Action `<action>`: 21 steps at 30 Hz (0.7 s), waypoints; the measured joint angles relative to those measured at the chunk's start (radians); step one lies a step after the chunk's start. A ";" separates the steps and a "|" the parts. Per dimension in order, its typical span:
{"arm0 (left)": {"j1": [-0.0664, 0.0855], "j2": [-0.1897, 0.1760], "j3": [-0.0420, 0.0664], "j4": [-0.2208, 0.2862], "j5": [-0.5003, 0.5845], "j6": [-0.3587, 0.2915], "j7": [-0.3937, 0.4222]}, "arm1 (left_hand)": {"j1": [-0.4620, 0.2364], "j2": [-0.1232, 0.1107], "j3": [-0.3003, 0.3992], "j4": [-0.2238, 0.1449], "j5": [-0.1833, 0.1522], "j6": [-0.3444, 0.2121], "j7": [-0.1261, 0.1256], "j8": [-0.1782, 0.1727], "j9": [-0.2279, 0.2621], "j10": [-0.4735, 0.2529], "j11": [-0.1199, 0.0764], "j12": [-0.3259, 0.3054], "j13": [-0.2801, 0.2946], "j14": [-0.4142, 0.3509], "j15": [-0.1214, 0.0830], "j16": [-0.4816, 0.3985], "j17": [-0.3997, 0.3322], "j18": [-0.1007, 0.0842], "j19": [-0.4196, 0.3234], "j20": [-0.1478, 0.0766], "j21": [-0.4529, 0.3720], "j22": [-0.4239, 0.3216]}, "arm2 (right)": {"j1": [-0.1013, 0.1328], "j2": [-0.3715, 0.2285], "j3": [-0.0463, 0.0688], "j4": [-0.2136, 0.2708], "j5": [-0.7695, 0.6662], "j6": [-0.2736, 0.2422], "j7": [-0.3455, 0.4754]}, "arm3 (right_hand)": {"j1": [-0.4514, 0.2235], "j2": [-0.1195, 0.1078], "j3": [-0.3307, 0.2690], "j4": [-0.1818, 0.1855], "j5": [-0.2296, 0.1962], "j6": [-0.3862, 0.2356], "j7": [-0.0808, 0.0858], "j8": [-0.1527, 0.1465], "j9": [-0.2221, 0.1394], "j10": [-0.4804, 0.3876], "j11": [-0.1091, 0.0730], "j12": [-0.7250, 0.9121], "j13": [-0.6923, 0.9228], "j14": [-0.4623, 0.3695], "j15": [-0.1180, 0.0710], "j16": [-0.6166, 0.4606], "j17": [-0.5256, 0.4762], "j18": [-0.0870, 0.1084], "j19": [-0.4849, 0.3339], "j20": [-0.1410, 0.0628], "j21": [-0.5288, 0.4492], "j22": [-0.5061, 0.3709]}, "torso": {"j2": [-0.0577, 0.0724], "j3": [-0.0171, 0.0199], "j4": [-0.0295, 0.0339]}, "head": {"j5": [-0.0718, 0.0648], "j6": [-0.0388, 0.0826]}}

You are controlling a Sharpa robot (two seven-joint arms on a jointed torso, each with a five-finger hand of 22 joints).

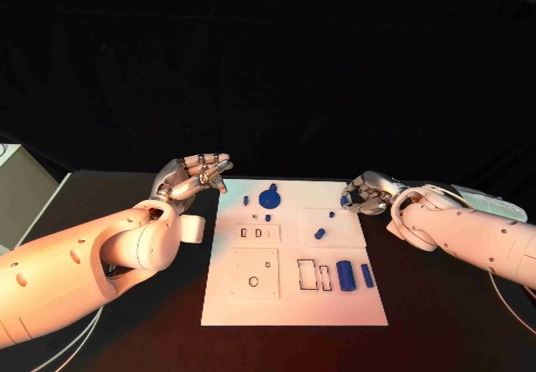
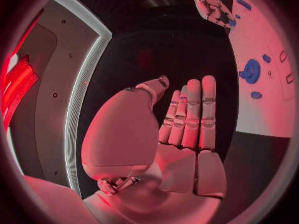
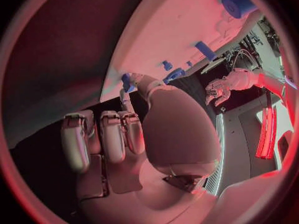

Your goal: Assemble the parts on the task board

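The white task board [image 1: 293, 298] lies in the middle of the black table. On it are a round blue gear-like part [image 1: 269, 199], a small blue peg [image 1: 320, 232] and two blue cylinders [image 1: 345, 276] near its right edge. My left hand [image 1: 197, 177] is raised beside the board's far left corner, fingers straight and apart from the thumb, holding nothing; in the left wrist view my left hand [image 2: 187, 119] shows the same. My right hand [image 1: 366, 194] sits at the board's far right edge and pinches a small blue part [image 3: 127, 81] at its fingertips.
A pale box [image 1: 17, 194] stands at the table's left edge. Cables [image 1: 78, 341] trail under my left arm. Rectangular slots [image 1: 306, 274] and a raised square plate [image 1: 255, 273] occupy the board's near half.
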 measured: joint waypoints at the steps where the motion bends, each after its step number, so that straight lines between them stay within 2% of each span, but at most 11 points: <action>1: 0.000 0.000 0.000 0.000 0.000 0.000 0.000 | 0.000 0.000 0.000 0.000 0.000 0.000 0.000 0.000 0.000 0.000 0.000 0.000 0.000 0.000 0.000 0.000 0.000 0.000 0.000 0.000 0.000 0.000 | 0.000 0.000 0.000 -0.001 0.000 0.000 0.000 | -0.002 0.004 0.006 0.000 0.000 0.009 -0.002 0.005 0.002 0.000 0.000 0.000 0.000 0.000 0.000 0.000 0.000 0.000 0.000 0.000 0.000 0.000 | 0.000 0.0000 -0.0001 | 0.000 0.000; 5: 0.000 0.000 0.000 0.000 0.000 0.000 0.000 | 0.000 0.000 0.000 0.000 0.000 0.000 0.000 0.000 0.000 0.000 0.000 0.000 0.000 0.000 0.000 0.000 0.000 0.000 0.000 0.000 0.000 0.000 | 0.000 0.002 0.000 -0.003 0.000 -0.002 -0.001 | 0.001 0.010 0.010 -0.001 0.000 0.024 -0.008 0.013 0.005 -0.001 -0.002 0.000 0.000 0.000 0.000 0.000 0.000 0.000 0.000 0.000 0.001 0.000 | -0.001 0.0002 -0.0005 | 0.000 0.000; 8: 0.000 0.000 0.000 0.000 0.000 0.000 0.000 | 0.000 0.000 0.000 0.000 0.000 0.000 0.000 0.000 0.000 0.000 0.000 0.000 0.000 0.000 0.000 0.000 0.000 0.000 0.000 0.000 0.000 0.000 | 0.000 0.004 0.000 -0.004 0.000 -0.005 -0.001 | 0.000 0.018 0.023 -0.007 -0.002 0.058 -0.022 0.035 0.011 0.001 -0.021 0.000 0.000 0.002 -0.017 0.000 0.000 0.000 -0.001 -0.012 0.005 0.000 | -0.001 0.0003 -0.0009 | 0.000 0.000; 10: 0.000 0.000 0.000 0.000 0.000 0.000 0.000 | 0.000 0.000 0.002 -0.002 0.000 0.000 0.000 0.000 0.000 -0.001 -0.001 0.004 0.000 0.000 0.000 0.003 -0.001 0.000 -0.003 0.001 0.004 0.000 | 0.000 0.005 0.000 -0.004 0.001 -0.009 0.000 | -0.002 0.020 0.026 -0.009 -0.004 0.071 -0.029 0.047 0.016 0.001 -0.028 0.000 0.000 0.001 -0.020 0.000 0.000 0.000 0.000 -0.015 0.005 0.000 | -0.001 0.0003 -0.0009 | 0.000 -0.001; 12: 0.000 0.000 0.000 0.000 0.000 0.000 0.000 | 0.000 0.000 0.004 -0.004 0.000 0.000 0.000 0.000 0.000 -0.004 -0.004 0.006 0.000 0.000 0.000 0.004 -0.003 0.000 -0.007 0.000 0.008 0.002 | 0.000 0.006 0.000 -0.003 0.001 -0.016 0.001 | -0.008 0.026 0.026 -0.010 -0.010 0.073 -0.028 0.061 0.023 0.000 -0.035 0.000 0.000 0.001 -0.028 0.000 0.000 0.000 0.000 -0.025 0.005 0.000 | -0.001 0.0005 -0.0008 | 0.000 -0.001; 15: 0.000 0.000 0.000 0.000 0.000 0.000 0.000 | 0.000 0.000 0.004 -0.004 0.000 0.000 0.000 0.000 0.000 -0.004 -0.004 0.006 0.000 0.000 0.000 0.004 -0.003 0.000 -0.007 0.000 0.008 0.002 | 0.000 0.006 0.000 -0.002 0.002 -0.031 0.001 | -0.014 0.029 0.026 -0.010 -0.018 0.074 -0.028 0.074 0.024 0.002 -0.041 0.000 0.000 0.002 -0.031 0.000 0.000 0.000 0.000 -0.025 0.009 0.000 | -0.001 0.0005 -0.0005 | 0.000 -0.001; 21: 0.000 0.000 0.000 -0.001 0.000 0.000 -0.001 | 0.000 0.000 0.004 -0.004 0.000 0.000 0.000 0.000 0.000 -0.004 -0.004 0.006 0.000 0.000 0.000 0.004 -0.003 0.000 -0.007 0.000 0.008 0.002 | 0.000 -0.001 0.000 0.015 0.004 -0.075 -0.001 | -0.022 0.035 0.026 -0.010 -0.019 0.074 -0.028 0.074 0.024 -0.001 -0.044 0.000 0.000 0.000 -0.036 0.000 0.000 0.000 0.000 -0.033 0.015 0.000 | -0.001 0.0009 -0.0007 | 0.002 -0.001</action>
